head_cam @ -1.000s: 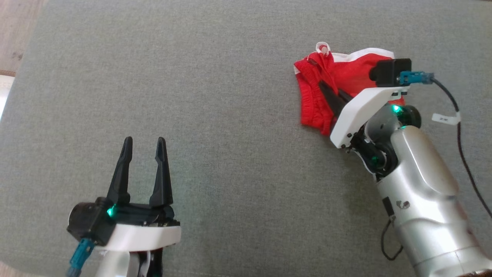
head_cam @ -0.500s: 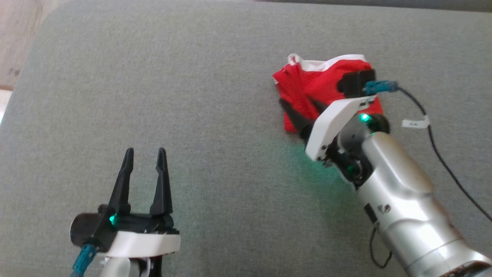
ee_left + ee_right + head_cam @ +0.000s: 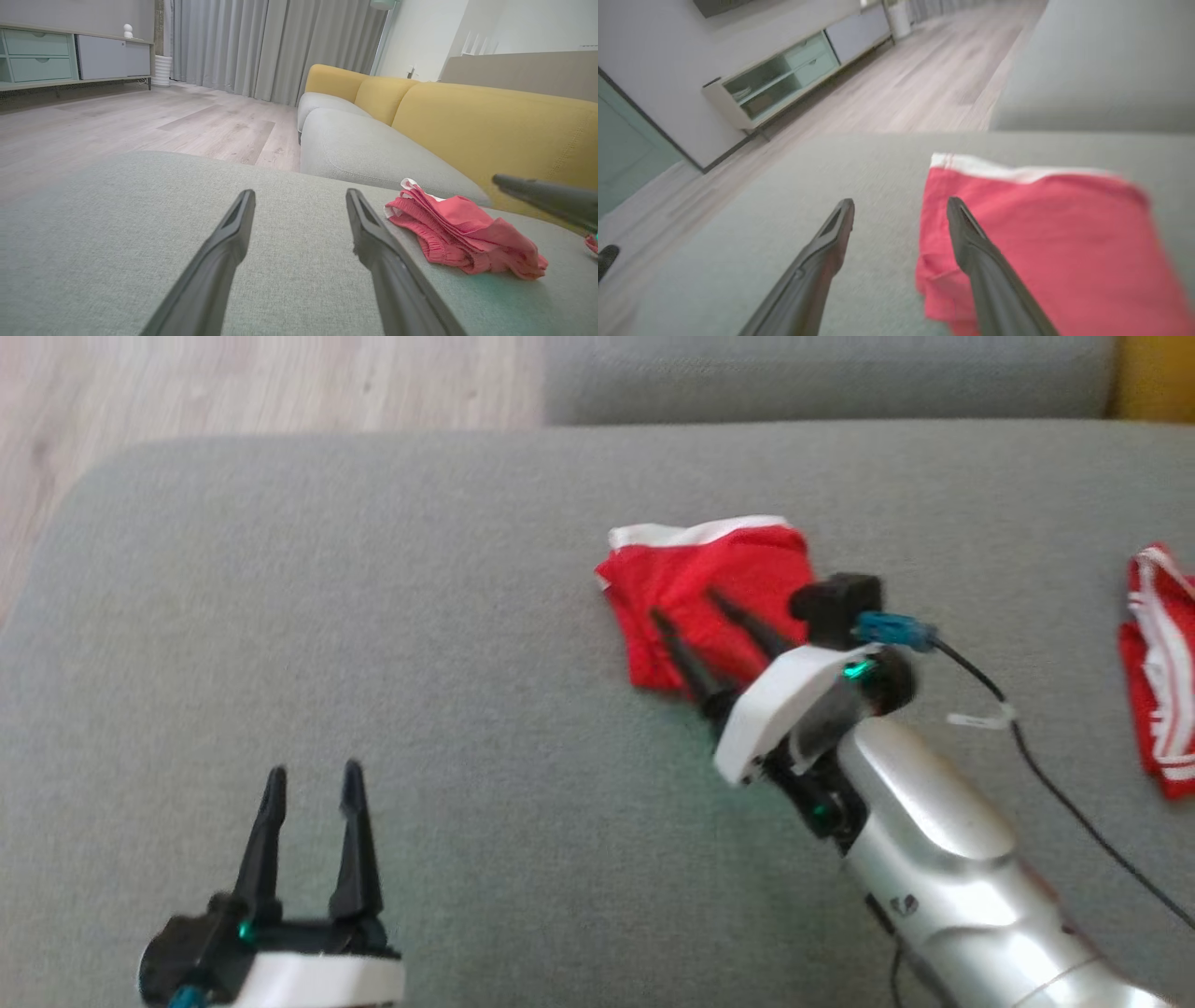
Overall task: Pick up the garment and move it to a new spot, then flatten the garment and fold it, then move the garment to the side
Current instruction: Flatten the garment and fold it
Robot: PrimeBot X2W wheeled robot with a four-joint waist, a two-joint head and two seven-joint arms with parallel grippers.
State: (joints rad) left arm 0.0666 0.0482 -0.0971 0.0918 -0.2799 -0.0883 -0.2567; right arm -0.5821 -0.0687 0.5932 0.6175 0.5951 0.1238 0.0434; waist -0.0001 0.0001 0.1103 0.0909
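A broad grey seat cushion (image 3: 420, 644) spreads ahead, with pale wood floor (image 3: 233, 383) beyond its rounded far-left corner and a yellow backrest (image 3: 490, 121) along one side. The folded red garment (image 3: 738, 560) lies right of middle. The right gripper (image 3: 686, 607) hangs over its near edge, jaws spread, gripping nothing. The left gripper (image 3: 314, 770) hovers well apart over bare fabric, jaws spread too. Another red cloth (image 3: 1158, 672) lies at the right edge.

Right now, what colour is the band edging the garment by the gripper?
White band on red garment; head view best.
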